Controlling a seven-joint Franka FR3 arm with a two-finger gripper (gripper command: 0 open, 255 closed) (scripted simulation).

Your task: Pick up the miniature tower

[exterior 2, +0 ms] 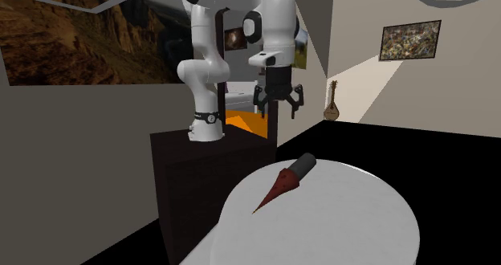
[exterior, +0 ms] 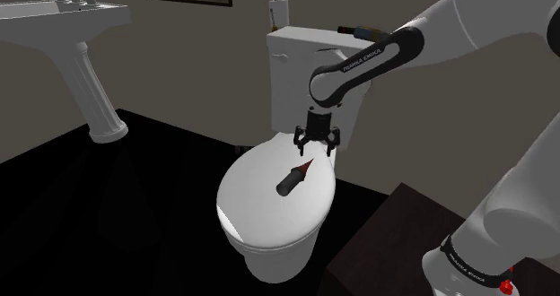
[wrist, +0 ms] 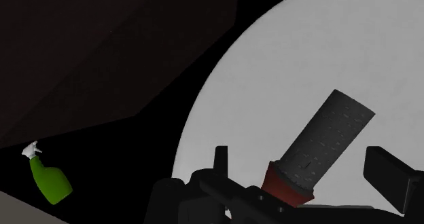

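Jaws spread apart and empty, the gripper (exterior: 317,148) hangs just above the miniature tower (exterior: 293,178), which lies on its side on the closed toilet lid (exterior: 256,209). It is a dark round shaft ending in a red pointed cone. I'd judge it light and stiff, apt to roll on that smooth lid. The straight shaft looks the safer place to pinch, since the taper could squirt free. Behind stands the cistern (exterior: 296,56), and off to one side a pedestal sink (exterior: 90,79).
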